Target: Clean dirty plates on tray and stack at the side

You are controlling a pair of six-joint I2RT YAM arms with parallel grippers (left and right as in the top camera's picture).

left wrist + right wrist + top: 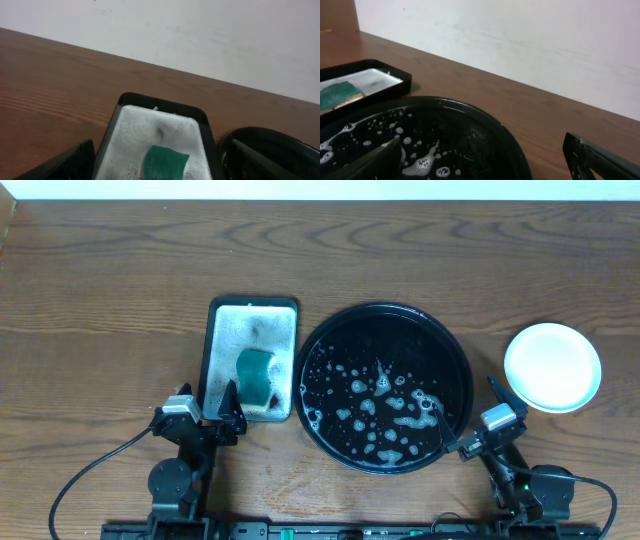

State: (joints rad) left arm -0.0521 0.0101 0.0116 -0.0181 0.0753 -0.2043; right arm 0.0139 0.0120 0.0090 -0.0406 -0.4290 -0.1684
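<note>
Sudsy black tray (450, 358); pale plates (552, 366) stacked at its 3 o'clock; left gripper (210, 405) at 9, right gripper (468, 408) at 4 o'clock, both spread wide, holding nothing.

1. Round glossy black tray (384, 306) w/ raised rim, suds inside: 1.
2. Rectangular black-rimmed tray (254, 302) w/ silvery metal inside: 1.
3. Green sponge (256, 375), rectangular: 1.
4. Pale round plate (552, 366): 1 outline visible from overhead; can't tell if more sit under it.
5. Black two-finger grippers: 2, i.e. left gripper (220, 402) and right gripper (461, 391).
</note>
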